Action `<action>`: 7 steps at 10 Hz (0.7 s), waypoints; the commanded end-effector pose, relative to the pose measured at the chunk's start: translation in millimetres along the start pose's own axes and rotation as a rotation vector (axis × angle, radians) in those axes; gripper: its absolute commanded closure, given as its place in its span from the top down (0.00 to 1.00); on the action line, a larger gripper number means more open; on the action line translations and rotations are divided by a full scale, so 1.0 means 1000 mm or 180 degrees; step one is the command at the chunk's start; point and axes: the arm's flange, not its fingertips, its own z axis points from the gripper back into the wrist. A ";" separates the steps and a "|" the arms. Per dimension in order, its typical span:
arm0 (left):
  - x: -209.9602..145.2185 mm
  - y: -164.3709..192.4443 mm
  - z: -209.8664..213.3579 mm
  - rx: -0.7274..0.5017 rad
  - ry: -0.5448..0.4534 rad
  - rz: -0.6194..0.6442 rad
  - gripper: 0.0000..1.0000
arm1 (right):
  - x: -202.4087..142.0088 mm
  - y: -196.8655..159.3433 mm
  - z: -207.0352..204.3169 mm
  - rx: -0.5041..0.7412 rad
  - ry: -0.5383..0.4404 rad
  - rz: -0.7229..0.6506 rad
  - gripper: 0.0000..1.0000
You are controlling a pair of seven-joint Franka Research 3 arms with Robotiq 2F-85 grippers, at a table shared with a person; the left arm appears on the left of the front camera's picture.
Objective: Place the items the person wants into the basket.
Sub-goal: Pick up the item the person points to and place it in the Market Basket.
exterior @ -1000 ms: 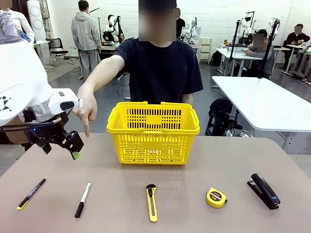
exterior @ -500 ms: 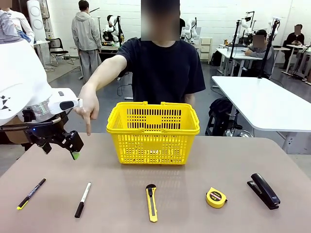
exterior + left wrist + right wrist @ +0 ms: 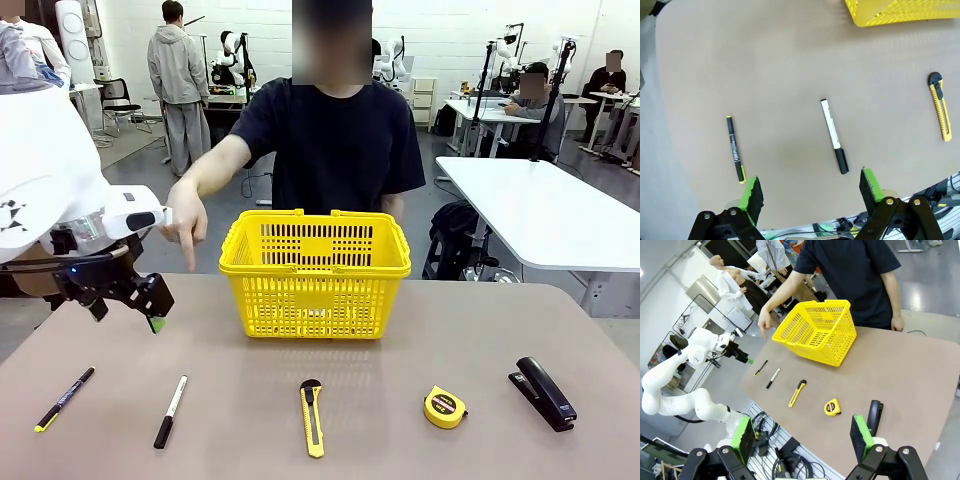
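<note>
On the near part of the table lie a thin black pen (image 3: 64, 398) with yellow ends, a black marker (image 3: 170, 410) and a yellow-and-black utility knife (image 3: 312, 418). The yellow basket (image 3: 315, 270) stands behind them at mid-table. The person's hand (image 3: 187, 232) points down over the table's left side. My left gripper (image 3: 152, 308) hovers open above the left edge; its own view shows the pen (image 3: 735, 149) and marker (image 3: 834, 136) below open fingers (image 3: 754, 192). High at the near right, my right gripper (image 3: 801, 437) is open, facing across the table towards the basket (image 3: 815, 330), marker (image 3: 772, 378) and knife (image 3: 797, 393).
A round yellow tape measure (image 3: 444, 407) and a black stapler (image 3: 543, 392) lie at the near right. The person stands directly behind the basket. A white table (image 3: 540, 210) stands off to the right beyond this one.
The person's pointing hand has risen slightly and drifted right. My left gripper has barely shifted and stays open.
</note>
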 end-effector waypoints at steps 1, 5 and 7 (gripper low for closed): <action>-0.013 -0.026 -0.027 0.0062 0.0049 0.0164 1.00 | 0.002 0.000 0.000 0.0067 -0.0050 0.0041 1.00; -0.006 -0.035 -0.081 0.0033 0.0420 0.0593 1.00 | 0.002 0.000 0.000 0.0067 -0.0050 0.0041 1.00; -0.006 -0.028 -0.100 -0.0062 0.0526 0.0673 1.00 | 0.002 0.000 0.000 0.0067 -0.0050 0.0041 1.00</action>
